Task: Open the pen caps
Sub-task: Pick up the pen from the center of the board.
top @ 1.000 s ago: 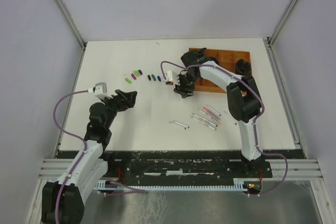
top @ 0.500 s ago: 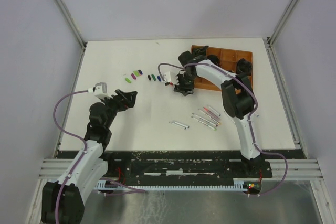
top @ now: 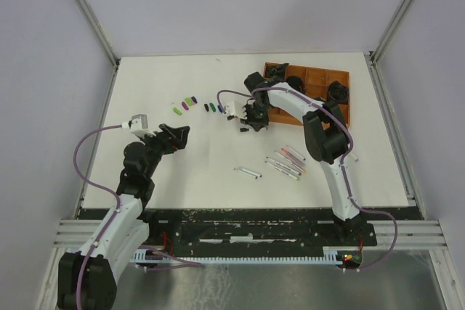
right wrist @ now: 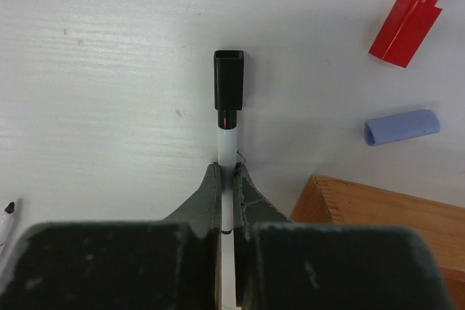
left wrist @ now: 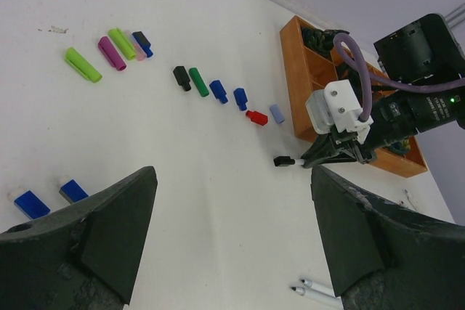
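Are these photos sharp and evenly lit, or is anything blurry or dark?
Top view: soft even light, faint shadows, pens tiny. Left wrist view: caps crisp, left fingers dark and slightly soft. Right wrist view: black-capped pen sharp, right fingers gripping it dark and blurred near the lens.

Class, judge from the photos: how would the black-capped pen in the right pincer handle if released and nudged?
Probably stiff: the pen juts straight from the right pincer. Likely light, being so thin. Its squarish black cap may curb rolling.
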Available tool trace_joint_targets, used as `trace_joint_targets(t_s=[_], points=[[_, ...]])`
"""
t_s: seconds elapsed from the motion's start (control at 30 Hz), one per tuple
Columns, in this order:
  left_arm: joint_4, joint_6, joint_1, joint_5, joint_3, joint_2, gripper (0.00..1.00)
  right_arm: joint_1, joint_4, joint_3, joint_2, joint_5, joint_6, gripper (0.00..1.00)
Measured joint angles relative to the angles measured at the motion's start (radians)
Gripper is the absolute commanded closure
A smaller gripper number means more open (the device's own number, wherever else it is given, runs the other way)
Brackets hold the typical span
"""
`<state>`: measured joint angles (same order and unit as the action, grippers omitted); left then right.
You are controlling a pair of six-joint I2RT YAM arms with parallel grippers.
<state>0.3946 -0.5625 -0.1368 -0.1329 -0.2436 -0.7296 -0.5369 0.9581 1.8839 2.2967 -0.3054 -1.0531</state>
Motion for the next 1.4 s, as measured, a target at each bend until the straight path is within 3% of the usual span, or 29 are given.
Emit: trace_joint_targets(t_s=[0.23,0.37,0.57,0.77,0.9,1.03,1.23,1.4], points=[[0.057,-0.063,0.000,-0.058,0.018,0.003,0.13,0.002,-0.040,-0.039,-0.025,0.000,0.090,0.98],[0.178,-0.209,0.000,-0.118,0.084,0.015,0.13,0.007,-0.071,-0.114,-0.092,-0.031,0.183,0.98],[0.328,-0.432,-0.059,-0.125,0.165,0.053,0.11,0.013,-0.124,-0.229,-0.316,-0.146,0.336,0.98],[0.372,-0.493,-0.282,0.005,0.110,0.022,0.14,0.013,-0.156,-0.294,-0.544,-0.291,0.489,0.98],[0.359,-0.493,-0.457,0.156,0.003,-0.067,0.18,0.009,-0.171,-0.377,-0.664,-0.356,0.586,0.98],[0.325,-0.495,-0.560,0.299,-0.090,-0.174,0.20,-0.005,-0.208,-0.470,-0.733,-0.383,0.666,0.99],[0.189,-0.523,-0.697,0.499,-0.248,-0.350,0.35,-0.032,-0.253,-0.515,-0.743,-0.383,0.729,0.98],[0.124,-0.557,-0.745,0.580,-0.324,-0.446,0.51,-0.040,-0.276,-0.525,-0.747,-0.372,0.743,0.98]])
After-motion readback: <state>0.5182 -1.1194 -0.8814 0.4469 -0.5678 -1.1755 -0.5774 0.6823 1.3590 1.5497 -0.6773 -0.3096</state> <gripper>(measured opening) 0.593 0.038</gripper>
